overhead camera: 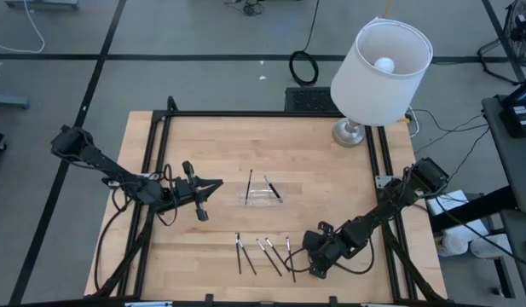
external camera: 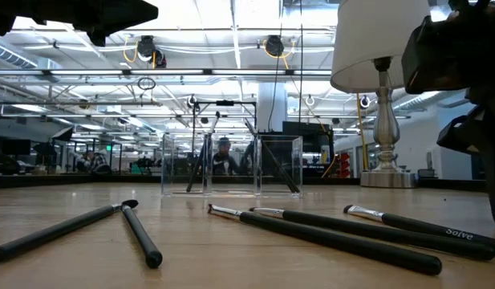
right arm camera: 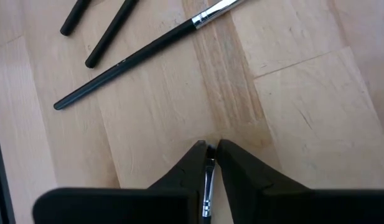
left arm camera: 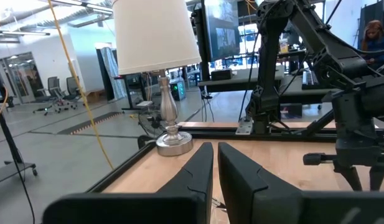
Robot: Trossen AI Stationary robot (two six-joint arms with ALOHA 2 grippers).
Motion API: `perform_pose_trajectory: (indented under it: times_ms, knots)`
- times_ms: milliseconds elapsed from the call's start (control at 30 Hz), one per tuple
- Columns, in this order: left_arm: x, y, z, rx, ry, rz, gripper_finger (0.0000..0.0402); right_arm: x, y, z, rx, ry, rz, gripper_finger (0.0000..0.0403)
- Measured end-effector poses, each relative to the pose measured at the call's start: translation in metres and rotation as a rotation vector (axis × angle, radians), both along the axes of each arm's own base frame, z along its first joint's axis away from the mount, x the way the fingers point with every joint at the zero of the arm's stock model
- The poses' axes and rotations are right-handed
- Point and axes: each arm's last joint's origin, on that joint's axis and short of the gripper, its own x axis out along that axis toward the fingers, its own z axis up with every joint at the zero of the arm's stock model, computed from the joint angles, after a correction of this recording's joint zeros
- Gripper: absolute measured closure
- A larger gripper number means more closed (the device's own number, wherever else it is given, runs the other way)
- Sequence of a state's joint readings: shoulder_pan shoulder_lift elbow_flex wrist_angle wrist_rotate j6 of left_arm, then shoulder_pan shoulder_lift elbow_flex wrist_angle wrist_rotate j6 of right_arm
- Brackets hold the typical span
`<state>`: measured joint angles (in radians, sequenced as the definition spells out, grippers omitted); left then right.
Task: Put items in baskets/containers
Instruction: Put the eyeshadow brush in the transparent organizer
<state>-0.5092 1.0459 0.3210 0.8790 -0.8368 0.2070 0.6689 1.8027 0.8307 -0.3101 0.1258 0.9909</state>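
Note:
Several thin dark sticks (overhead camera: 267, 254) with silvery ends lie loose on the wooden table near its front edge; they also show close up in the low view (external camera: 335, 233). The clear tray (overhead camera: 261, 194) stands mid-table with two sticks (overhead camera: 271, 188) leaning inside it. My right gripper (right arm camera: 209, 146) points steeply down at the right end of the loose row (overhead camera: 298, 256), shut on one stick. My left gripper (overhead camera: 218, 184) hangs shut and empty above the table, left of the tray, its fingers level (left arm camera: 215, 155). My right gripper pinches a stick between its two fingers at the silvery part (right arm camera: 208, 177), which shows in the narrow gap between them. The fingers come from above, slanting down. The rest of that stick is hidden under the gripper, so whether it is off the table cannot be told.
A lamp with a white shade (overhead camera: 382, 72) stands on its metal foot (overhead camera: 350, 132) at the table's far right corner. Three other sticks (right arm camera: 126, 65) lie just beyond my right fingertips. A black frame (overhead camera: 160, 145) runs along the table's edges.

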Motion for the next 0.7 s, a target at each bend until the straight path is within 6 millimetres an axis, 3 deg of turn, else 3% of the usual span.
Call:
perform_pose_trajectory:
  times_ms: [200, 467, 700]
  knots:
    - [0.0, 0.0, 0.0, 0.001, 0.0, 0.0, 0.0366, 0.001, -0.001, 0.0, 0.019, 0.011, -0.006, 0.0396]
    - [0.0, 0.0, 0.0, 0.0, 0.0, 0.0, 0.0366, 0.005, -0.006, 0.001, 0.04, 0.026, 0.009, 0.0401]
    - [0.0, 0.0, 0.0, 0.001, 0.0, 0.0, 0.0366, 0.01, -0.008, 0.019, 0.086, -0.064, 0.066, 0.0402]
